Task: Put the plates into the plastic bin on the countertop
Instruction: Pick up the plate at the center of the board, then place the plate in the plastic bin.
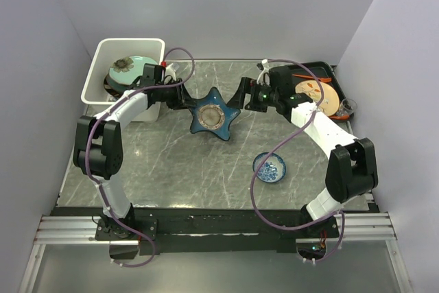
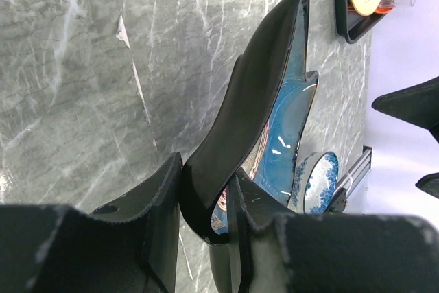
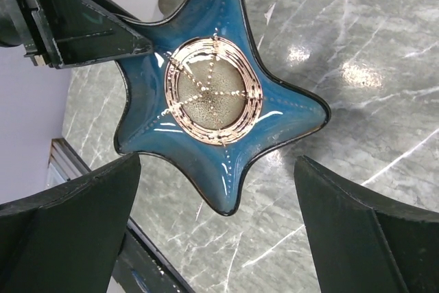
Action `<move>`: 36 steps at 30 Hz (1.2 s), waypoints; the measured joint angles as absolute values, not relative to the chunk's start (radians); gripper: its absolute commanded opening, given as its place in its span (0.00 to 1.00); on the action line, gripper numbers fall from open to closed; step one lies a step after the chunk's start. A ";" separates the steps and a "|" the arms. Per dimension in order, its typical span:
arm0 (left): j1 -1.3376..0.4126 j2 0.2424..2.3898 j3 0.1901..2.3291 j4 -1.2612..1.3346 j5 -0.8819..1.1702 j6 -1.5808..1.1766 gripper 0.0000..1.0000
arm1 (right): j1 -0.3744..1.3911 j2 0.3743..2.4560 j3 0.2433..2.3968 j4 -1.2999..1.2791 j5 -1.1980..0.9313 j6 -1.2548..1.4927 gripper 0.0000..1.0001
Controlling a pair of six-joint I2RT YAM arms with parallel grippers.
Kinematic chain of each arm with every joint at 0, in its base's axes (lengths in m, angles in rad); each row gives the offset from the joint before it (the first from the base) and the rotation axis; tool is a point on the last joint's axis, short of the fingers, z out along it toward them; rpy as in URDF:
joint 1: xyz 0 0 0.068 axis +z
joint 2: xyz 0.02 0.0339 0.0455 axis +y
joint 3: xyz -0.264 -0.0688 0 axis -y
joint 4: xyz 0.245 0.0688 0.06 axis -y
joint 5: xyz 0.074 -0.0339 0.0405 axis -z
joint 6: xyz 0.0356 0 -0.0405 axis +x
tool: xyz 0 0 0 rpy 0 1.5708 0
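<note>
From above, the dark teal star-shaped plate (image 1: 210,116) sits mid-counter (image 1: 171,162), between the two arms and just right of the white plastic bin (image 1: 155,47). The bin stands at the far left corner with a pale green floral plate (image 1: 127,68) on top of others inside. The left gripper (image 1: 182,97) pinches the star's left point, while the right gripper (image 1: 241,96) hangs beside the star's upper right point, fingers spread. A small blue-and-white dish (image 1: 269,167) lies nearer the arm bases, and a black tray (image 1: 330,70) at far right carries a tan plate (image 1: 317,96). In the left wrist view, both fingers press on the plate's dark rim, one on each face, with the plate seen edge-on against the marbled surface; whether it touches the counter cannot be told. In the right wrist view, the wide-apart fingers frame the plate's blue face without touching it, and the left gripper clamps the point at upper left.
</note>
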State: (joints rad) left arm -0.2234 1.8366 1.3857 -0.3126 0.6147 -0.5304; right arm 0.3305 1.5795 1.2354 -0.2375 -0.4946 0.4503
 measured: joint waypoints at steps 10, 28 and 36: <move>-0.223 1.837 1.428 -0.331 0.603 -0.530 0.01 | 0.312 1.549 1.216 -0.226 -0.488 0.452 1.00; -0.197 1.845 1.551 -0.357 0.590 -0.544 0.01 | 0.295 1.533 1.183 -0.217 -0.490 0.455 1.00; -0.149 1.845 1.607 -0.357 0.586 -0.547 0.01 | 0.294 1.533 1.183 -0.217 -0.491 0.455 1.00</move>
State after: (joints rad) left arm -0.1486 1.8450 1.6066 -0.3569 0.5858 -0.5472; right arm 0.2939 1.5333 1.1831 -0.2173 -0.4911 0.4553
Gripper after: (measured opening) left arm 0.309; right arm 0.998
